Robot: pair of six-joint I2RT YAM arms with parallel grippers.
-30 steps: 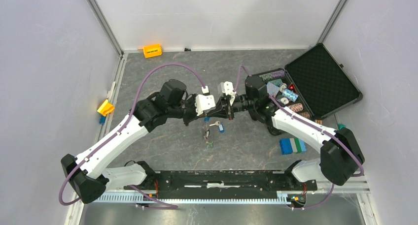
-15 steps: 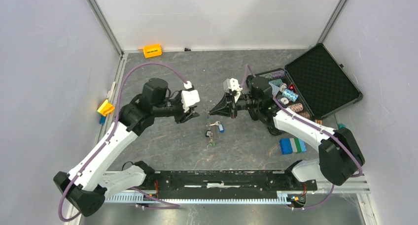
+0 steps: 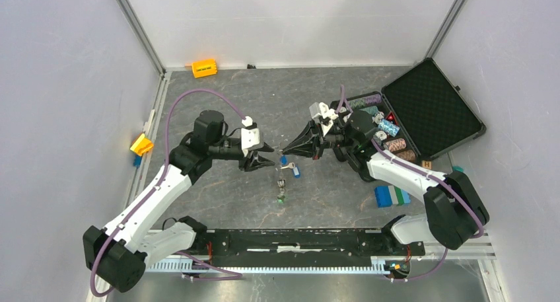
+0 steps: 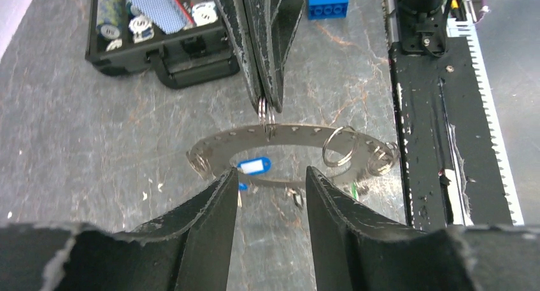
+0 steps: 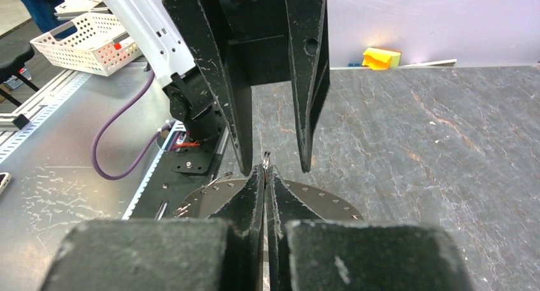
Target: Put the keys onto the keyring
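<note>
The keyring (image 4: 286,133), a flat silvery band with holes and several small split rings, hangs upright above the table. My right gripper (image 5: 264,170) is shut on a small ring at its top rim; the left wrist view shows that gripper (image 4: 267,109) from the front. My left gripper (image 4: 270,173) is open, and the keyring hangs just ahead of its fingertips (image 4: 226,179) without being clamped. The keys (image 3: 288,166), with blue tags (image 4: 255,167) and a green tag (image 3: 282,197), appear to lie on the table under the keyring.
An open black case (image 3: 432,113) holding striped chips stands at the right. A blue, green and white block (image 3: 391,195) lies near the right arm. An orange block (image 3: 204,68) and a yellow block (image 3: 141,144) sit at the far and left edges. A black rail (image 3: 297,239) runs along the near edge.
My left gripper opened and drew back left from the right gripper, then edged forward again. The right gripper carried the keyring a little upward.
</note>
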